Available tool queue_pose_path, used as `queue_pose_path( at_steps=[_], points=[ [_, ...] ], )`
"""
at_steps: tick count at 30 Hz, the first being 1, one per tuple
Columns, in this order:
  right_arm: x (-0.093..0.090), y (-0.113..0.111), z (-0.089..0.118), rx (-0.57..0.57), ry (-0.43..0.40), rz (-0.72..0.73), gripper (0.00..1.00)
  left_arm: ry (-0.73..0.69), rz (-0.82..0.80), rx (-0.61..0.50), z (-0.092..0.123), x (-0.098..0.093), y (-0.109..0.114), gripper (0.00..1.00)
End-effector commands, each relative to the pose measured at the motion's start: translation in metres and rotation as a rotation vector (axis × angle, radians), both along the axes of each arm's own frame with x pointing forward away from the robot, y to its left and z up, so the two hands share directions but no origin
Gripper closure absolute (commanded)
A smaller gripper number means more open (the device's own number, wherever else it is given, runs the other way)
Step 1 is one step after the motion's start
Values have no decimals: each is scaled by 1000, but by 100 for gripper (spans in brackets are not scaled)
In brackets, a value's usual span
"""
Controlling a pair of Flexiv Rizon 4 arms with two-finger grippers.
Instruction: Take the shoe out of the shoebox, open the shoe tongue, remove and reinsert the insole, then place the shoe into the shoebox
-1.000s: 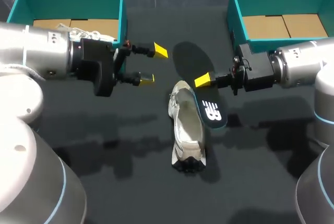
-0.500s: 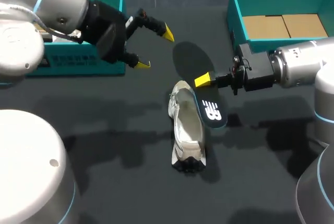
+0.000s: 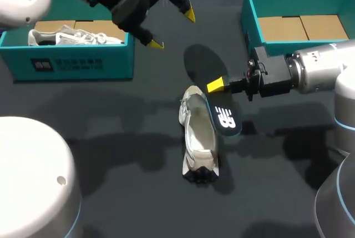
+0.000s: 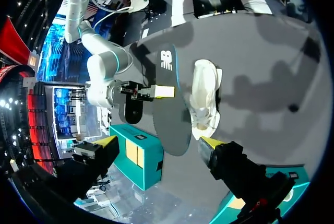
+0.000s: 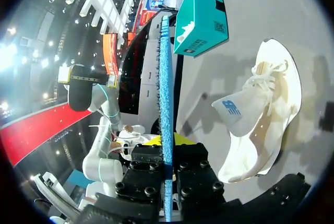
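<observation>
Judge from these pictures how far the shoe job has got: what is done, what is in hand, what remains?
Done: the shoe lies out on the table, tongue seemingly open, and the insole is out. In hand: the right gripper is shut on the insole beside the shoe; the left gripper hangs open, empty. Left: reinsert the insole, then return the shoe to a shoebox.

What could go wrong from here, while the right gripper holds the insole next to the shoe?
The right gripper pinches the insole only near the middle, so it may bend or slip when pushed in. The shoe lies free on the table, with the open left gripper away from it, so it may slide.
</observation>
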State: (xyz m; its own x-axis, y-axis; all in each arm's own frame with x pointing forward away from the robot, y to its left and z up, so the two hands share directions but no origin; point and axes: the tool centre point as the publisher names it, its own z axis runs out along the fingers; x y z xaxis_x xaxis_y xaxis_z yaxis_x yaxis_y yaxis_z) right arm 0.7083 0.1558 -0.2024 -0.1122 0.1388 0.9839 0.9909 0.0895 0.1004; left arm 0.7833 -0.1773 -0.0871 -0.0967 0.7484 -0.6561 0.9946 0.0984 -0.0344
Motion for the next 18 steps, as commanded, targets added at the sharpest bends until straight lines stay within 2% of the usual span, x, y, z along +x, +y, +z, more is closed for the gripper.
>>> queue_pose_path(
  at_steps=[1,10,18],
  points=[
    [-1,1,0,-3,1,-2,100,65,2,466,-1,12,-20,0],
    [-1,1,0,-3,1,-2,100,121,-11,656,-9,29,-48,0],
    [-1,1,0,-3,1,-2,100,143,-62,716,-16,44,-65,0]
  ],
)
